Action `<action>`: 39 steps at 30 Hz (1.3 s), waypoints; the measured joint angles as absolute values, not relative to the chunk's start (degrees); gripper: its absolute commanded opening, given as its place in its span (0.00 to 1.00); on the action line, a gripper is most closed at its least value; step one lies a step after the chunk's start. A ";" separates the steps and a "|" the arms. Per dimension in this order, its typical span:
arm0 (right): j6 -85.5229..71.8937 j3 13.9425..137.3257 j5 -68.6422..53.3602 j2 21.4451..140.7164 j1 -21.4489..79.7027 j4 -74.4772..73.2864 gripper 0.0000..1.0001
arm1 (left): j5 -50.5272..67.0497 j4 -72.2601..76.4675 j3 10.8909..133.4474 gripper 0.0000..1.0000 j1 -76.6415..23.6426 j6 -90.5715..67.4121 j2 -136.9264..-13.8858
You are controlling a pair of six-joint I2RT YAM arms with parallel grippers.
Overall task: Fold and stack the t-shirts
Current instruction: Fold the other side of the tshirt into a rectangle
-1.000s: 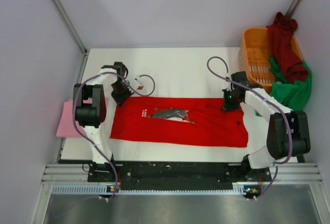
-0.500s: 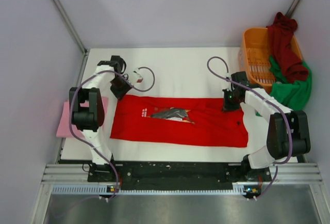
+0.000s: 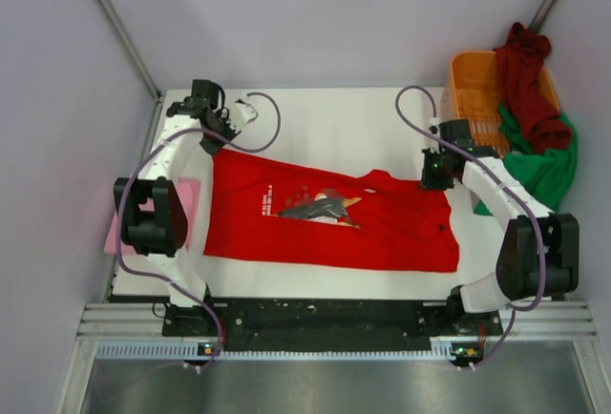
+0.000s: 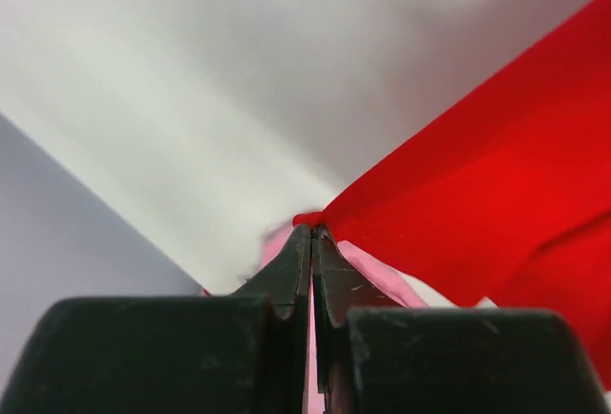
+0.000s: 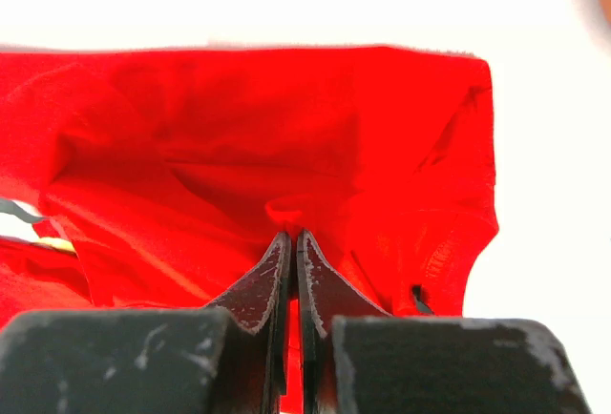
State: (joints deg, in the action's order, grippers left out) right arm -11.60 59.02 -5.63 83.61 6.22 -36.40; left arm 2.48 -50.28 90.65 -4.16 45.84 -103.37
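Top external view: bright red t-shirt [image 3: 382,238] spread across the white tabletop [image 3: 334,118], dark chest graphic [image 3: 320,209] face up, far edge slanting, farther back at the left. Pink t-shirt [image 3: 115,233] at the tabletop's left edge, partly under the left arm. Maroon t-shirt [image 3: 525,71] and green t-shirt [image 3: 544,171] draped over the orange basket [image 3: 468,99]. Left claw [image 3: 221,141] pinched tight on the red shirt's far left corner, arm stretched toward the back. Right claw [image 3: 432,183] clamped on the far right corner, wrist angled down.
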 measured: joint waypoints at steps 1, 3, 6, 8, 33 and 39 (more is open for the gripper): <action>-11.60 59.37 -5.56 83.61 6.11 -36.38 0.00 | 1.74 -49.30 90.67 0.00 -4.16 45.80 -103.28; -11.60 59.92 -5.43 83.61 5.98 -36.36 0.00 | 0.73 -47.83 90.67 0.00 -4.16 45.84 -103.26; -11.60 60.01 -5.28 83.61 5.98 -36.53 0.00 | 0.56 -47.07 90.67 0.00 -4.19 46.19 -103.24; -11.60 60.01 -5.17 83.61 5.98 -36.67 0.00 | 0.56 -46.65 90.52 0.00 -4.23 46.46 -103.24; -16.80 51.57 -6.22 81.23 5.93 -41.45 0.00 | 2.48 -55.53 69.87 0.00 -4.19 54.15 -101.21; -18.17 49.10 -6.39 81.28 5.93 -41.34 0.00 | -0.32 -53.63 70.50 0.00 -4.19 54.00 -104.05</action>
